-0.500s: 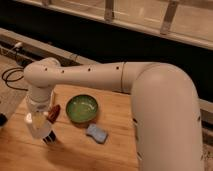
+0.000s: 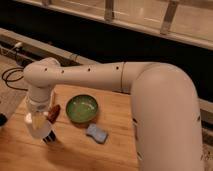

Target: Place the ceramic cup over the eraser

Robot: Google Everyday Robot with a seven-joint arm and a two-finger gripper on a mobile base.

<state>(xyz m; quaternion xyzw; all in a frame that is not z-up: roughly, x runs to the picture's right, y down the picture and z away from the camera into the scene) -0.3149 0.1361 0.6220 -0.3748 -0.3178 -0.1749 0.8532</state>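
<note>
Camera view.
- claw (image 2: 49, 136): low over the left front of the table (image 2: 117, 107), under the white wrist. Cannot tell if it is spread or pressed together. Hardly shifted from half a second ago, at most a shade lower.
- green bowl (image 2: 81, 108): mid-table, unmoved.
- eraser (image 2: 96, 133): taken to be the blue-grey block just front-right of the bowl. Uncovered, unmoved.
- ceramic cup: not surely identified. The brown rounded object (image 2: 54, 112) just beside the wrist may be it.
- assessment: no visible progress in this interval. The cup is not yet placed, and the claw is apart from the eraser.
</note>
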